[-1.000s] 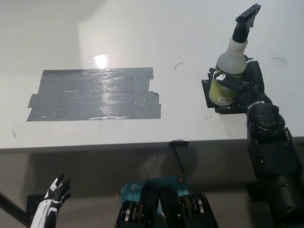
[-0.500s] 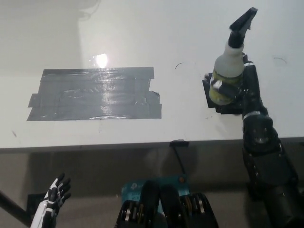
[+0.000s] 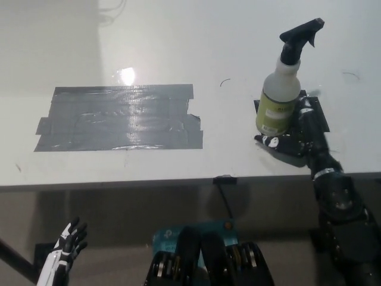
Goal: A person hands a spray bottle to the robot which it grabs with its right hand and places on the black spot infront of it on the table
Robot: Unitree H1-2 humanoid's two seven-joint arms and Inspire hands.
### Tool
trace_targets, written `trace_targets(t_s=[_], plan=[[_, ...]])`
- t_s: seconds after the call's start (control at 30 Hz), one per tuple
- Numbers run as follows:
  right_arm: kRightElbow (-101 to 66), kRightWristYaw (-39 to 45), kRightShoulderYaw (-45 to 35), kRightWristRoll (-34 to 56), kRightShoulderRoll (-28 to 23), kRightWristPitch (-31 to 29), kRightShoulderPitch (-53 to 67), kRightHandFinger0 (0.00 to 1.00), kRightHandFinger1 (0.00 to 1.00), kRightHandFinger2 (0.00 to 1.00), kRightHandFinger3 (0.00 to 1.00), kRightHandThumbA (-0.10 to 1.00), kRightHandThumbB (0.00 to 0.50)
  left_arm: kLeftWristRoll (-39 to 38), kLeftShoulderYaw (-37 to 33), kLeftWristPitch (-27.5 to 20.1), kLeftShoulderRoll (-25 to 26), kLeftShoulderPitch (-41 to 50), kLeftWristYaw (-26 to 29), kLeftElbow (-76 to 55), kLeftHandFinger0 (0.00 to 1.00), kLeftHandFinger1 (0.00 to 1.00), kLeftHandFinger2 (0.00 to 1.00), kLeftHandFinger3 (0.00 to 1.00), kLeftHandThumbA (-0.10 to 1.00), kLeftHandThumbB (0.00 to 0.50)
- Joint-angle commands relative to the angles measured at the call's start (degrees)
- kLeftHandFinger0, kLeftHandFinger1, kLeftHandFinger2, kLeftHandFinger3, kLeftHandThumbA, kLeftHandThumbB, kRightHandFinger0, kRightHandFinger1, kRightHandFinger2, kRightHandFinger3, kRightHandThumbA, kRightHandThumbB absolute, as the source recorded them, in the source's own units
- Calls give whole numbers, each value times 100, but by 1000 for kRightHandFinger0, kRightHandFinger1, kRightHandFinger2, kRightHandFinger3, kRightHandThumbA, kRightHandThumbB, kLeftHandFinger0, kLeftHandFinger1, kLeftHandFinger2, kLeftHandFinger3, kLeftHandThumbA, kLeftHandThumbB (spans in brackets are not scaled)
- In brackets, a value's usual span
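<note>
Head view: one spray bottle [image 3: 277, 98] upright.

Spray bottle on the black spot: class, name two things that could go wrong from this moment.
1. The right hand lies open right beside the base of the spray bottle; drawing back carelessly, its fingers might clip the bottle and tip it.
2. The bottle is tall, with its trigger head overhanging, so a small knock could topple it off the black spot.

The left hand rests low, uninvolved.

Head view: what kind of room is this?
Probably a robot test lab: a plain white table carries a grey duct-tape patch, a black square mark and a white spray bottle.
</note>
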Motion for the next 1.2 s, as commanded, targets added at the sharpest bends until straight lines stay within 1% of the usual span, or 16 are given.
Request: trace_targets(t_s=[0.0,0.13,0.2,0.33,0.37,0.4,0.43,0.57,0.7,0.77,0.83,0.93,1.0,1.07,1.13,1.17], plan=[[-844,278,-440,694,-188,134,35,1000,1000,1000,1000,1000,500,-10,37,-131,87,18,-22,-92,1000,1000,1000,1000,937,0],[-1358,524,-831,1295,-232,62,138,1000,1000,1000,1000,1000,500,6,28,-152,72,24,-14,-77,1000,1000,1000,1000,926,0],[-1690,558,-961,1466,-268,262,198,1000,1000,1000,1000,1000,500,6,34,-142,74,17,-9,-84,1000,1000,1000,1000,926,0],[-2701,551,-1245,1748,-401,712,472,1000,1000,1000,1000,1000,456,21,47,-100,98,-43,-3,-86,1000,1000,1000,1000,934,14],[-3103,528,-1315,1798,-462,854,645,1000,1000,1000,1000,1000,483,5,50,-98,107,-60,-14,-68,1000,1000,1000,1000,932,14],[-3345,550,-1362,1887,-499,866,761,1000,1000,1000,1000,1000,480,-7,54,-96,112,-73,-20,-62,1000,1000,1000,1000,929,18],[-3668,596,-1426,2036,-538,857,914,1000,1000,1000,1000,1000,496,-16,63,-93,123,-105,-23,-50,1000,1000,1000,1000,927,20],[-4797,702,-1404,2470,-547,1010,1511,1000,1000,1000,1000,1000,500,-3,71,-72,132,-170,-14,-50,1000,1000,1000,1000,920,14],[-6170,762,-910,2068,-397,988,2556,1000,1000,1000,1000,1000,500,-8,57,-40,118,-213,-19,-48,1000,1000,1000,1000,915,17],[-6577,873,-643,2011,-314,825,3100,1000,1000,1000,1000,1000,500,-21,44,-48,107,-234,-30,-20,1000,1000,1000,1000,899,18],[-6910,1013,-132,1364,-125,413,3907,1000,1000,1000,1000,1000,500,10,30,-105,102,-238,-24,9,1000,1000,1000,1000,897,13],[-6707,1012,303,840,46,76,4532,1000,1000,1000,1000,1000,499,13,16,-216,126,-177,-55,32,1000,1000,1000,1000,929,13],[-6446,1019,448,875,18,49,4771,1000,1000,1000,1000,1000,486,4,-11,-294,117,-137,-79,55,1000,1000,1000,1000,941,1],[-5809,1067,623,786,15,-228,4774,1000,1000,1000,1000,1000,471,21,-40,-371,107,-86,-90,74,1000,1000,1000,1000,965,13],[-5481,1043,709,690,13,-320,4744,1000,1000,1000,1000,1000,465,47,-61,-413,102,-57,-87,90,1000,1000,1000,1000,983,28],[-5174,972,741,523,34,-272,4677,1000,1000,1000,1000,1000,496,53,-65,-430,95,-50,-80,93,1000,1000,1000,1000,986,28]])
